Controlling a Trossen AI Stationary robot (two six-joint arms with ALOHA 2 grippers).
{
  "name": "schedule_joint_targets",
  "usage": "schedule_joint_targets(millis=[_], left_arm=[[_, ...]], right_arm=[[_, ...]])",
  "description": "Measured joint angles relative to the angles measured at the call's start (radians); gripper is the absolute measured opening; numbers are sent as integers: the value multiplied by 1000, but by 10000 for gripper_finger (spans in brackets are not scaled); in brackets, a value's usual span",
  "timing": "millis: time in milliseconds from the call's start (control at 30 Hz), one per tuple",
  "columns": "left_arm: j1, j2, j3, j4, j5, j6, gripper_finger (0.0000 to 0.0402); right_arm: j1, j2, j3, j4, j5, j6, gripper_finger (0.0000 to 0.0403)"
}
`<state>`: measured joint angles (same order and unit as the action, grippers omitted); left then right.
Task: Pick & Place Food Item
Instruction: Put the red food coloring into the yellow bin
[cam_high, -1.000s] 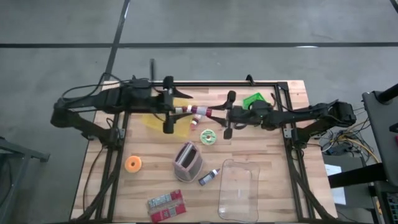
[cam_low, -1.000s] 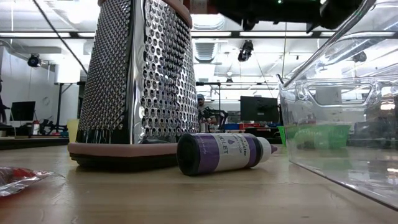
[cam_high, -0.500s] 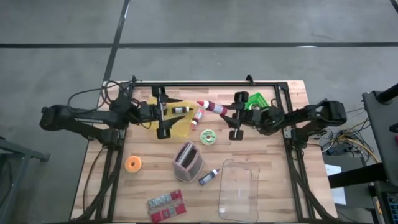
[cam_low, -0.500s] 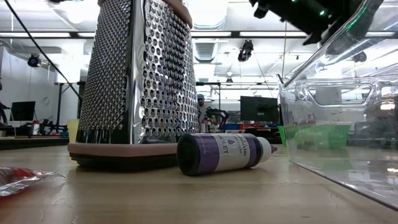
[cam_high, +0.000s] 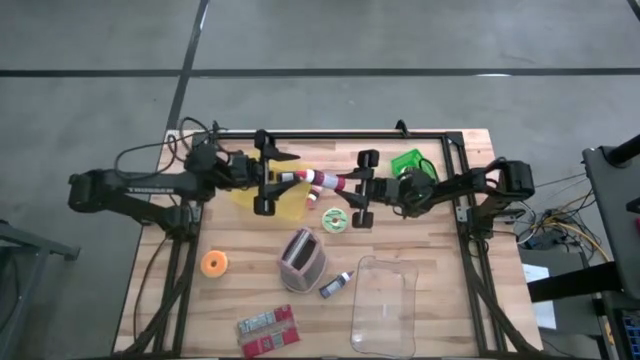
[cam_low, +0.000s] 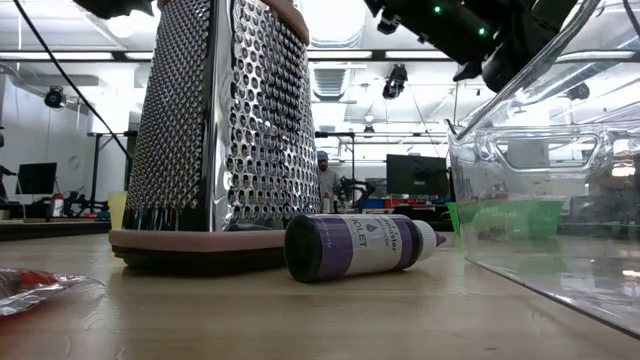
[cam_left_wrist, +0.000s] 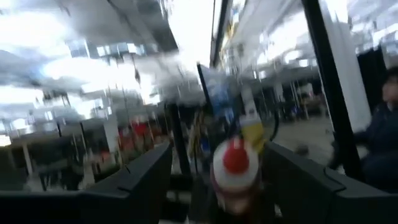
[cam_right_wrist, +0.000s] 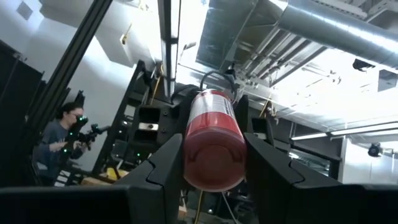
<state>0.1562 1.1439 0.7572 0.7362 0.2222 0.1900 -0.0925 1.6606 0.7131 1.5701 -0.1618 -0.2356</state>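
**Above the yellow plate: bottle held by the right gripper**

Over the yellow plate (cam_high: 283, 200), high view: red-and-white bottle (cam_high: 325, 181) lies level, long axis left-right, right gripper pinching one end, left gripper (cam_high: 266, 182) open around the other; open wood lies toward the grater (cam_high: 302, 257).

Low view: the bottle is out of frame.

Wrist views: left blurred, cap facing; right shows the base.

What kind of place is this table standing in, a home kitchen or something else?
Most likely a robotics lab or workshop, not a kitchen. The low view shows a monitor and strip ceiling lights beyond the wooden table; the right wrist view shows bare ceiling ducts.
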Motion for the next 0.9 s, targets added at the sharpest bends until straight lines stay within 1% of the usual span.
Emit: schedule_joint_targets(millis=[133,267,433,533,767,900], left_arm=[[5,-5,51,-185,-1,8,250],[5,-6,139,-383,-1,9,250],[5,-6,296,-711,-7,41,250],[5,-2,392,-901,-43,75,249],[5,1,529,-1154,-57,83,247],[4,17,541,-1183,-59,87,247]], right_arm=[[-1,-9,-8,-3,1,6,131],[-6,-11,-8,-23,0,22,131],[-9,-10,-9,-37,-1,27,131],[-11,-11,-10,-58,-2,31,131],[-13,-14,-10,-72,-4,35,131],[-16,-14,-6,-74,-4,39,131]])
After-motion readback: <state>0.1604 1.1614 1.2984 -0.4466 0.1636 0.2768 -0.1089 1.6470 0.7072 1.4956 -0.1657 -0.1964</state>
